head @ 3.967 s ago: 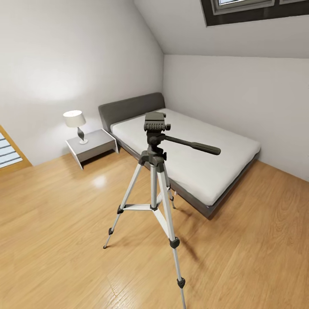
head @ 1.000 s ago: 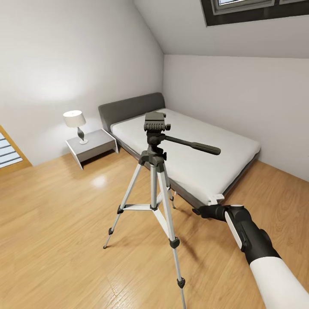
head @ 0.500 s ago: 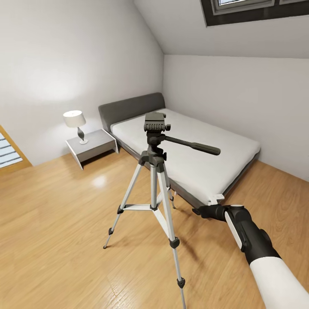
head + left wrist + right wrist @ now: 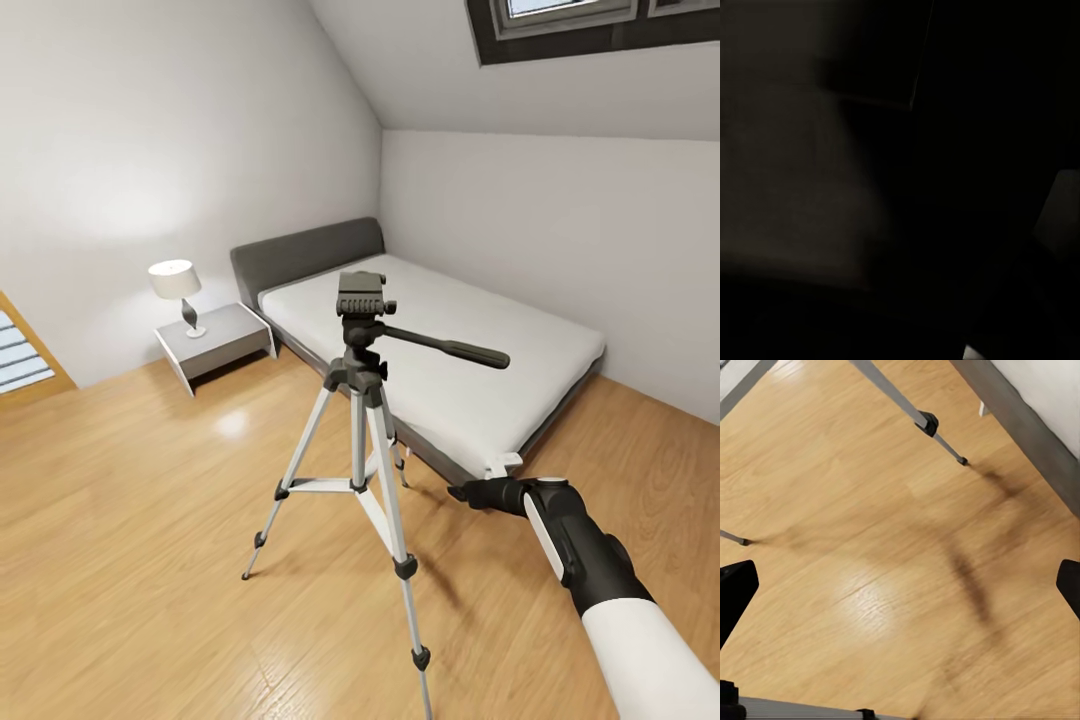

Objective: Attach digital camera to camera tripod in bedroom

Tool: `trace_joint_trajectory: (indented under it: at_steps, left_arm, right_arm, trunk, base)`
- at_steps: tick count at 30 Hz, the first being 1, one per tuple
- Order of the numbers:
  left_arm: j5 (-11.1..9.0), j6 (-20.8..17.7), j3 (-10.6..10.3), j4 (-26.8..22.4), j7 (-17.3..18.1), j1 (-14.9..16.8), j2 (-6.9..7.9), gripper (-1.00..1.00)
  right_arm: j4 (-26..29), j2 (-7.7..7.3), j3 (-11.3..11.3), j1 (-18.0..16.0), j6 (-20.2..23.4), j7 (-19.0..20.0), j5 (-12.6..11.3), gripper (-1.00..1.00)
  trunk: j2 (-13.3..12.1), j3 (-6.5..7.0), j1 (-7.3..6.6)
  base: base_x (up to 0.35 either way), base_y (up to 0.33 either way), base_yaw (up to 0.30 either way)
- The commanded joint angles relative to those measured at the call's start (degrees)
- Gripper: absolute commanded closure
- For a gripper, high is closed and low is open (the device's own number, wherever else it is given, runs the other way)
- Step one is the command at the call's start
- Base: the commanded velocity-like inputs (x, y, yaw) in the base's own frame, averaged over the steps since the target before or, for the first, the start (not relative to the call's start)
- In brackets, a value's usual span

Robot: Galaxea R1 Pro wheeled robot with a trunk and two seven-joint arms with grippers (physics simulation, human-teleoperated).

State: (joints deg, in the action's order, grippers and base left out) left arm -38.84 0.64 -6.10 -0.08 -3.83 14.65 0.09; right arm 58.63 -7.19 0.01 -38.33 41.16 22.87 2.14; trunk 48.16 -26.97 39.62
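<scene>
The camera tripod (image 4: 362, 440) stands on the wood floor (image 4: 150, 520), near the bed's (image 4: 440, 350) front corner. The right end effector (image 4: 463, 492) hangs low beside it, fingers spread wide with nothing between. A lamp (image 4: 177, 290) sits on the nightstand (image 4: 215, 345). I cannot tell the left end effector's state.

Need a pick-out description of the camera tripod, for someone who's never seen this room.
Start at the grey bed with its white mattress under the sloped ceiling. On the wood floor in front of it stands the camera tripod: three silver legs, black joints and feet. Unlike the small white lamp on the bedside table, it is tall, with a black head and long black handle.
</scene>
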Motion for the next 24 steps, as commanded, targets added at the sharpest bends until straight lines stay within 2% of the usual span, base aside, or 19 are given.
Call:
trace_joint_trajectory:
  at_steps: [1,11,24]
  left_arm:
    - [-0.4,0.1,-0.5,0.0,-0.1,0.0,0.0,1.0]
    - [-0.4,0.1,-0.5,0.0,0.0,0.0,0.01,1.0]
    - [-0.3,0.1,-0.5,0.0,-0.1,0.0,0.0,1.0]
  right_arm:
    - [0.0,-0.02,0.0,0.0,0.2,0.3,0.2,-1.0]
    - [-3.0,-0.02,-0.1,0.0,0.1,0.2,0.7,-1.0]
    - [-3.5,-0.1,-0.1,0.0,0.1,0.3,0.4,-1.0]
  trunk:
    - [-0.4,0.13,-0.22]
    - [-4.4,1.92,-2.42]
    - [-9.6,4.26,-5.27]
  base:
    - [0.0,0.0,0.0]
    - [0.0,0.0,0.0]
    - [0.0,0.0,0.0]
